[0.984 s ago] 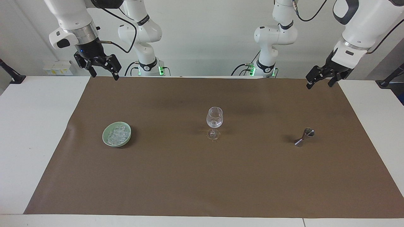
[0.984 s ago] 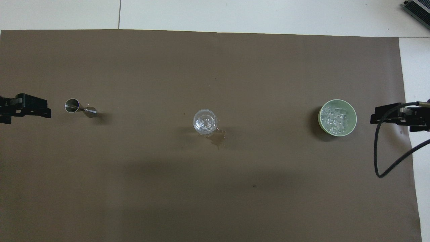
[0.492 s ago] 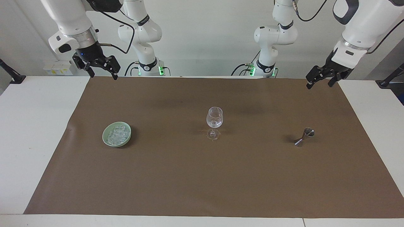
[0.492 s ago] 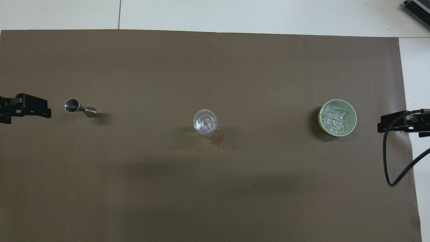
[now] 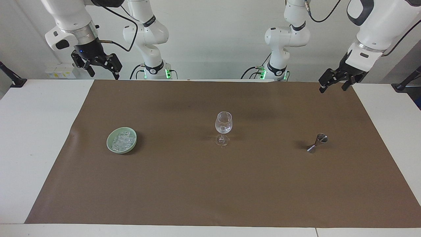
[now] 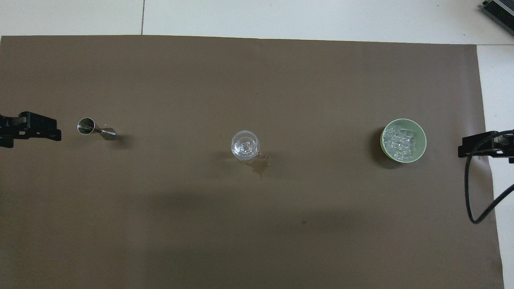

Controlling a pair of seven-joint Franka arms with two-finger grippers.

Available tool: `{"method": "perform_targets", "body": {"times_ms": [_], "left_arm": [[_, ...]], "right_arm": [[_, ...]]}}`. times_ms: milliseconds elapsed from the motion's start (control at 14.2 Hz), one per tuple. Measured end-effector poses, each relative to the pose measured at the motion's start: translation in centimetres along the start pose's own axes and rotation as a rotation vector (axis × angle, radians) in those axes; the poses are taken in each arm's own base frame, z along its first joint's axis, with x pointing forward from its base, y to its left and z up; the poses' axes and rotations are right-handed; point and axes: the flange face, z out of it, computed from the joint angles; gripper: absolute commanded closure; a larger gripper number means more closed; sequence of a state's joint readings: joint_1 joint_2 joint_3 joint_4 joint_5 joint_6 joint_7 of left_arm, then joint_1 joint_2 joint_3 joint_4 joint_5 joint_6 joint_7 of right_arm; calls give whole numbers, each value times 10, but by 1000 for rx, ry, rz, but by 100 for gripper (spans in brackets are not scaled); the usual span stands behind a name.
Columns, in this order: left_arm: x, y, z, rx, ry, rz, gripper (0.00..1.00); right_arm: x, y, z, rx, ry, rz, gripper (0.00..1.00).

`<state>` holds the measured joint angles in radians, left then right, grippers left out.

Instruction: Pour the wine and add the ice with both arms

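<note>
Left gripper (image 5: 332, 84) raised over mat edge, fingers apart, nothing held. Right gripper (image 5: 99, 68) likewise, cut off overhead. Ice (image 5: 122, 141) seen in green bowl (image 5: 111, 147); cubes in glass (image 5: 223, 124) hard to count.

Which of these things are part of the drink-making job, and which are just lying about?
Part of the job:
- wine glass
- ice in the green bowl
- metal jigger
- left pincer and right pincer, both open, empty

Just there:
- brown mat
- wet spill beside the glass
</note>
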<state>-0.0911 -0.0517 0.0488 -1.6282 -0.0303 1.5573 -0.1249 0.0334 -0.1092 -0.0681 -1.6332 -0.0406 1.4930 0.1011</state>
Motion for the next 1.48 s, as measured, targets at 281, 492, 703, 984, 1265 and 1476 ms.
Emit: {"method": "perform_targets", "body": {"times_ms": [281,492,703,984,1265,1476], "left_arm": [[0,0,0,0,0,0,0],[0,0,0,0,0,0,0],[0,0,0,0,0,0,0],[0,0,0,0,0,0,0],[0,0,0,0,0,0,0],[0,0,0,0,0,0,0]], "right_arm": [[2,0,3,-5,8,-7,0],[2,-1,4,-1,7,-8,0],[1,-4,4,30,1,-10,0],[1,-5,4,34,-2,-11,0],[0,-5,4,34,-10,-11,0],[-1,-5,4,33,-12,-11,0]]}}
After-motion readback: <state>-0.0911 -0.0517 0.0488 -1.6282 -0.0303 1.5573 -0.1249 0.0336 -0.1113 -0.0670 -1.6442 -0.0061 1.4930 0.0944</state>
